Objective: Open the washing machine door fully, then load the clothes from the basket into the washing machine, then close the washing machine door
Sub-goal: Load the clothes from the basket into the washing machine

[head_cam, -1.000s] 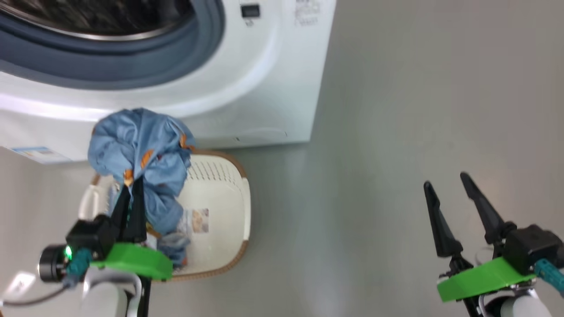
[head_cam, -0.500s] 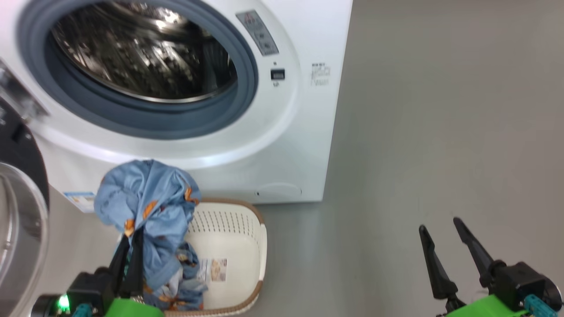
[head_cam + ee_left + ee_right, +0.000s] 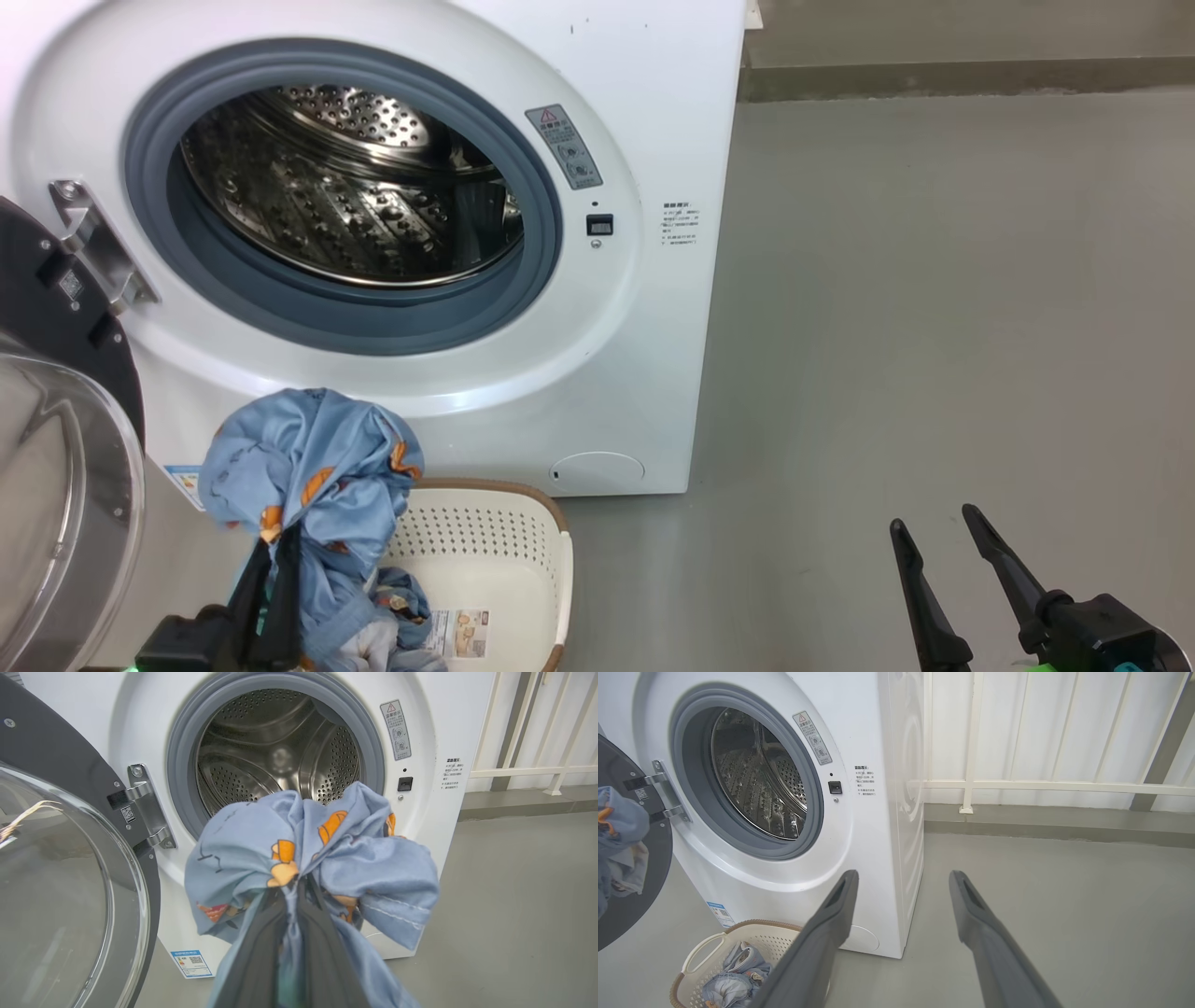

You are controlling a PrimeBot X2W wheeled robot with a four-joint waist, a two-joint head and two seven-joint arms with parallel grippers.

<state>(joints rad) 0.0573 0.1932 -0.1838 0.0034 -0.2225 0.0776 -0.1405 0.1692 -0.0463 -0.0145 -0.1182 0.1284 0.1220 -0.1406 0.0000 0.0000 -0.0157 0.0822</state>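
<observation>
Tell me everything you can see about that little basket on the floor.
The basket is small, cream-white plastic with holed walls, a brown woven-look rim and a looped side handle. It stands upright on the grey floor before the washing machine. A paper label lies on its bottom beside some blue clothes.

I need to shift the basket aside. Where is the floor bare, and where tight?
Bare: the grey floor right of the washing machine, from its side panel to the right gripper. Tight: in front of the machine, where the basket, open door and left gripper holding clothes crowd.
</observation>
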